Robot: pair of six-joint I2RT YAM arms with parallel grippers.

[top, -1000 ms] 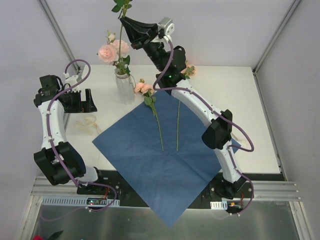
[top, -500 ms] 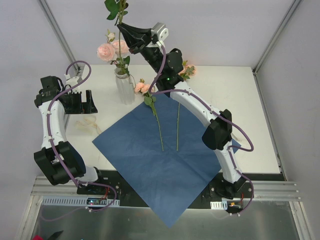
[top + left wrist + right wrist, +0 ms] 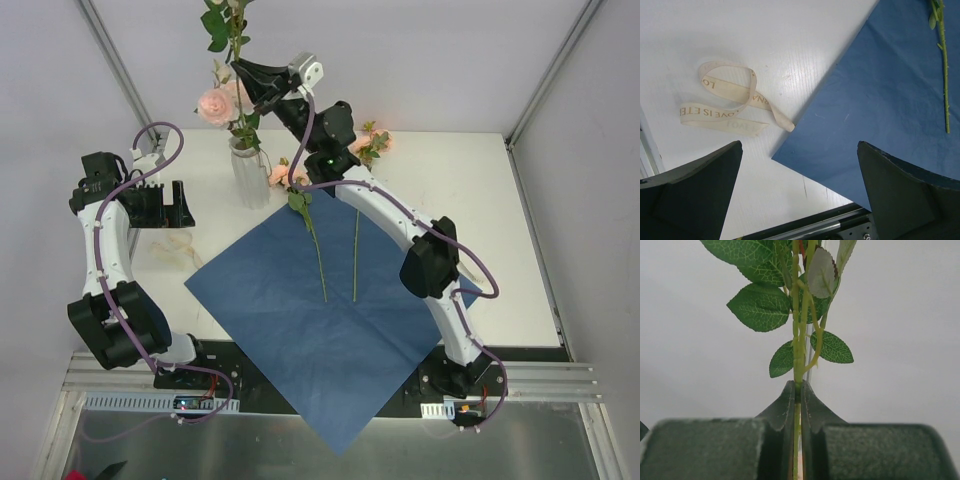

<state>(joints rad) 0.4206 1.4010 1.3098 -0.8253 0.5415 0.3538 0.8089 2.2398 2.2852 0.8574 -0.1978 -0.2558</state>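
Currently my right gripper (image 3: 797,388) pinches rose stem (image 3: 798,352) tight; hold stem vertical, centre over vase (image 3: 249,175) mouth, lower slowly. My left gripper (image 3: 797,150) spread, idle above ribbon (image 3: 727,102).

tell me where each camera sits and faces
Top external: above and behind the robot, looking down on table, blue paper, both arms.
Left wrist: looks down past the open left gripper at a ribbon.
Right wrist: looks along the right gripper, shut on a leafy stem, toward a wall.
Shared: top and left wrist both show ribbon and paper.
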